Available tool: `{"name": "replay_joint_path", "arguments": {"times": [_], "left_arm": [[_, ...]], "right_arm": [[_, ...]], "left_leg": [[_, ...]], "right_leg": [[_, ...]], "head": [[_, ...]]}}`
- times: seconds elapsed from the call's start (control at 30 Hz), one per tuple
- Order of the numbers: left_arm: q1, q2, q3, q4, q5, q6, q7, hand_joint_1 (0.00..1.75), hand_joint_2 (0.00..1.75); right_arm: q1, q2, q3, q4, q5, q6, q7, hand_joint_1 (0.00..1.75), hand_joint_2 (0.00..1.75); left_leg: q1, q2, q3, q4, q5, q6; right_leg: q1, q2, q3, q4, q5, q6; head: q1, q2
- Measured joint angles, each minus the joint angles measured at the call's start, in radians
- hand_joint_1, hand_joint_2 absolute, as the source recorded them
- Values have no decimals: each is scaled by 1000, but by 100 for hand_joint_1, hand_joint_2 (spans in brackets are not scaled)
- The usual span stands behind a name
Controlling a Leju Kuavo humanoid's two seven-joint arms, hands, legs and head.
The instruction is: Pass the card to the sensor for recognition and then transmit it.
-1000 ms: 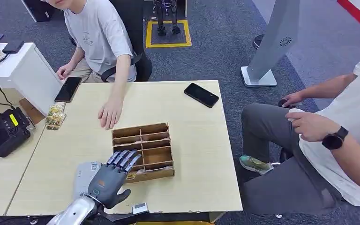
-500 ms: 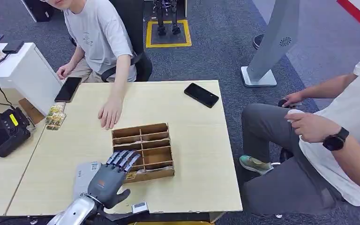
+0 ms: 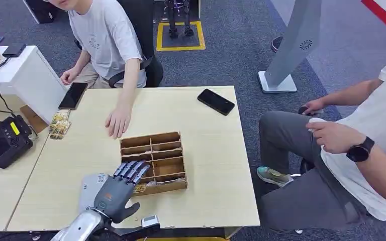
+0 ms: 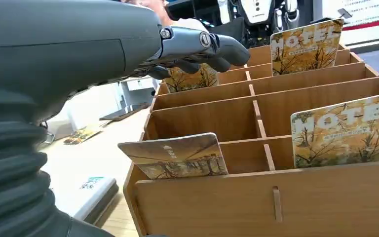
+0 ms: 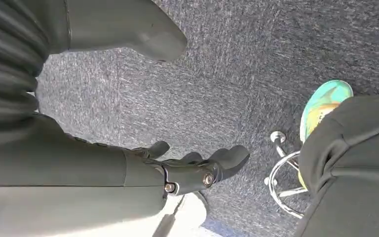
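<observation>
In the left wrist view, two yellow cards standing in the wooden divider box [image 4: 256, 148] bear the word "HOTEL" in pale capitals: one card [image 4: 303, 47] at the far row shows it whole, the nearer card [image 4: 348, 131] shows "HOTE" and part of the last letter before the picture's edge. Smaller print under each word is too fine to read. Other markings in the views are too small to make out.
</observation>
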Motion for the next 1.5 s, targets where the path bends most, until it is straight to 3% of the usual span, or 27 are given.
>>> {"name": "replay_joint_path", "arguments": {"times": [1.5], "left_arm": [[15, 2, 16, 0, 22, -8, 20, 0, 175]], "right_arm": [[0, 16, -40, -17, 30, 15, -13, 0, 175]], "left_leg": [[0, 0, 0, 0, 0, 0]], "right_leg": [[0, 0, 0, 0, 0, 0]], "head": [[0, 0]]}}
